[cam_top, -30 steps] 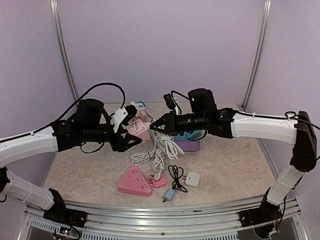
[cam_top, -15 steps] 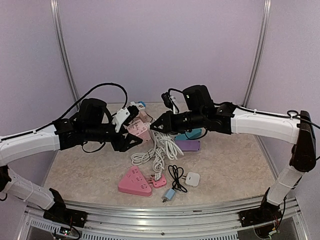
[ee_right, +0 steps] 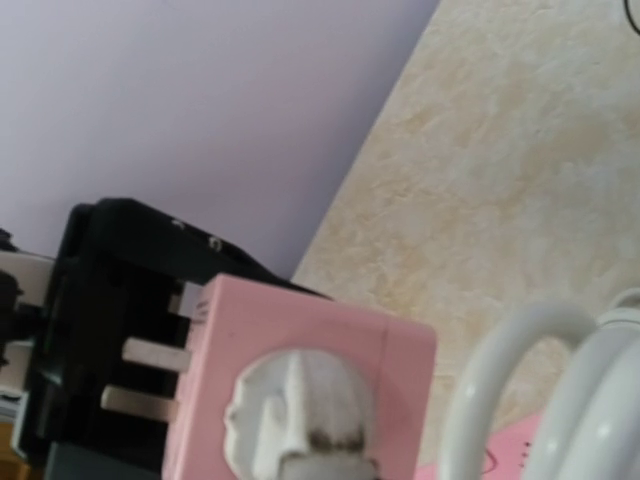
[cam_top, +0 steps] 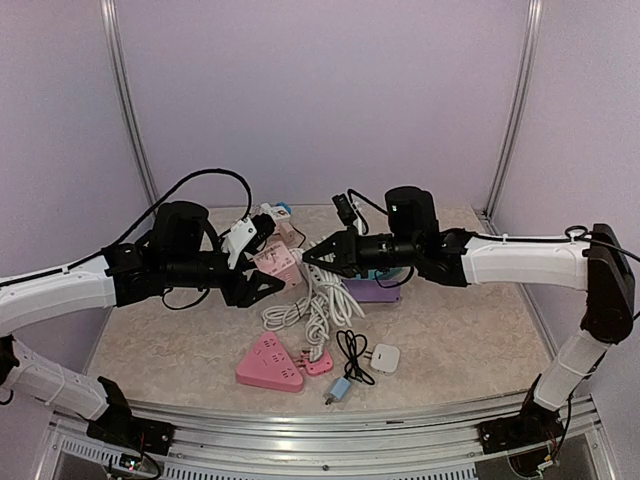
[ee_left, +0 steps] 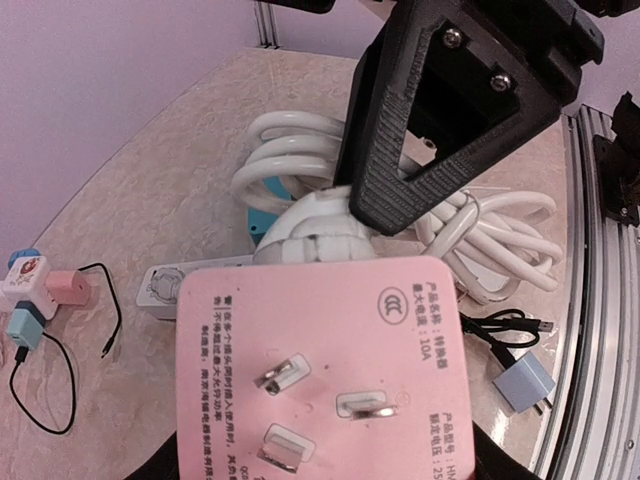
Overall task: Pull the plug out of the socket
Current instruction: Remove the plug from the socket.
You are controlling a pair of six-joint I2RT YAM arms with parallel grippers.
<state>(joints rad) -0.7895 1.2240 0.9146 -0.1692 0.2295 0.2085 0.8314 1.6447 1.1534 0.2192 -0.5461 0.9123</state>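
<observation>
My left gripper (cam_top: 270, 270) is shut on a pink cube socket adapter (cam_top: 279, 259) and holds it above the table. In the left wrist view its pronged face (ee_left: 320, 370) fills the foreground. A white plug (ee_left: 315, 225) sits in the adapter's far side; the right wrist view shows it seated in the round recess (ee_right: 290, 420) of the adapter (ee_right: 400, 360). My right gripper (cam_top: 312, 257) is shut on that plug, and one of its black fingers (ee_left: 450, 110) shows above it. The plug's white cable (cam_top: 315, 300) hangs coiled to the table.
A pink triangular power strip (cam_top: 268, 365), a white charger (cam_top: 386, 357) with a black cord and a small blue plug (cam_top: 340, 388) lie near the front. A purple strip (cam_top: 375, 291) lies under the right arm. Small adapters (cam_top: 285, 225) sit at the back.
My right arm has shifted a little right and lowered, still at the plug. My left gripper holds the pink adapter in nearly the same place. The plug stays seated.
</observation>
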